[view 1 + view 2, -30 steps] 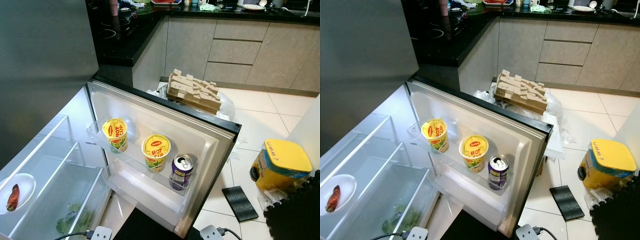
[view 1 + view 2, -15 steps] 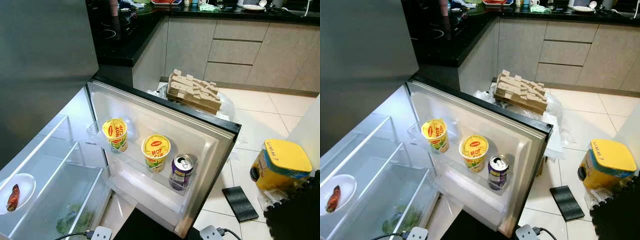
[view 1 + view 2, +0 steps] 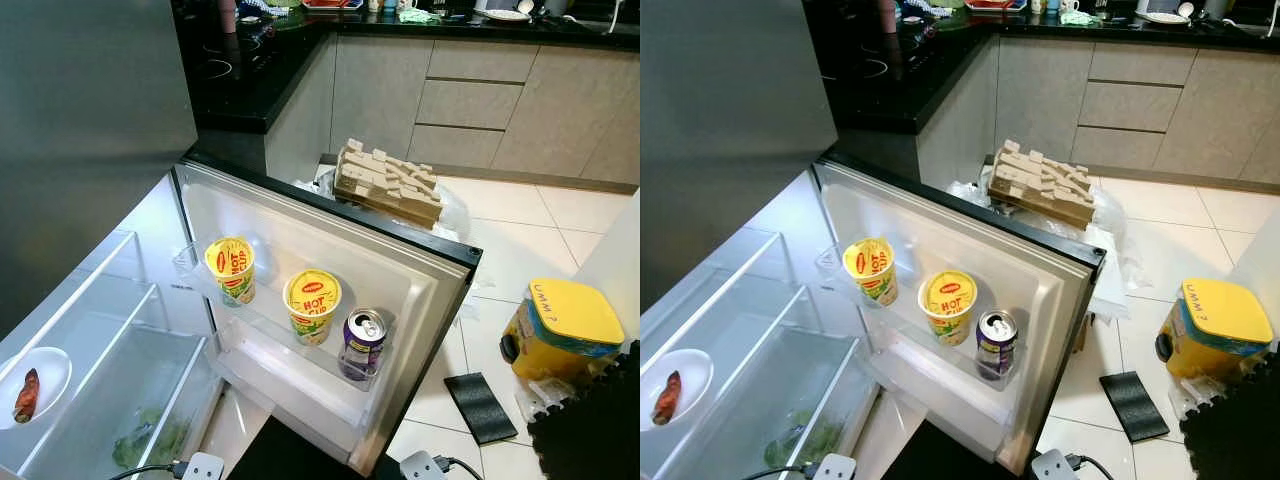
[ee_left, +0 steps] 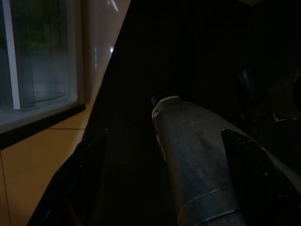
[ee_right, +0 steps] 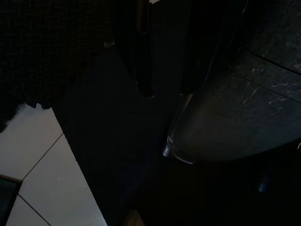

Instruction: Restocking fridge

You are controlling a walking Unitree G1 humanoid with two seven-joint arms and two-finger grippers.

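- Fridge door [image 3: 420,290] stands wide open, seen from above, its inner side facing up toward the camera.
- Door shelf [image 3: 290,345] holds three things in a row: a yellow noodle cup [image 3: 230,269] nearest the hinge, a second yellow noodle cup [image 3: 312,305] in the middle, and a purple drink can [image 3: 362,343] at the outer end. All three stand upright, near one another but apart.
- Fridge interior [image 3: 120,330] lies to the left, with clear glass shelves. A white plate [image 3: 40,385] sits on one shelf, carrying a small reddish piece of food [image 3: 26,395].
- Drawer [image 3: 150,435] below holds something leafy and green, too faint to name.
- Floor [image 3: 520,240] beyond the door is pale tile. A stack of cardboard packing [image 3: 388,184] lies on it behind the door's top edge.
- Yellow bin [image 3: 565,328] with a yellow lid stands to the right, with a small dark mat [image 3: 480,405] near it.
- Kitchen counter [image 3: 250,75] with a black top runs along the back, grey cupboards under it.
- Left gripper and right gripper hang low in deep shade in the wrist views; whether their fingers are released or clenched cannot be told.
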